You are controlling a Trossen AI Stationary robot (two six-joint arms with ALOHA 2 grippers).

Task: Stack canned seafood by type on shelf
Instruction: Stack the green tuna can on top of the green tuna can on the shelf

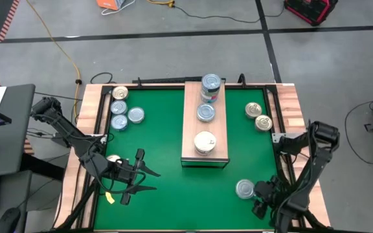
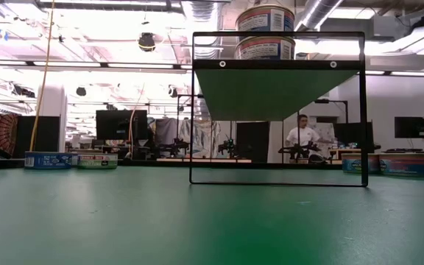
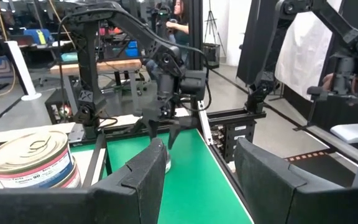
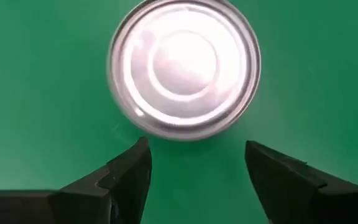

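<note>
Green desk (image 1: pixel 160 136): shelf (image 1: pixel 190 139) carries 3 stacks. Right hand (image 4: pixel 194 174), spread wide and empty, hovers over a silver tin (image 4: pixel 184 67); the next move calls for lowering and closing around it.

Deep green mat (image 1: pixel 160 136) across the table, bordered by striped light-and-reddish wood (image 1: pixel 292 103). Pale-grained long light-wood block (image 1: pixel 192 123) carrying blue-silver round tins (image 1: pixel 210 83) and one white-topped tin (image 1: pixel 204 140). Blue-silver tins (image 1: pixel 127 115) and a gold-tan one (image 1: pixel 120 93) on one side; two gold-tan tins (image 1: pixel 259 116) opposite. Plain shiny silver round tin (image 4: pixel 185 65) before black fingers (image 4: pixel 126 171). Gold-topped tin with white, red-banded label (image 3: pixel 33 163).
</note>
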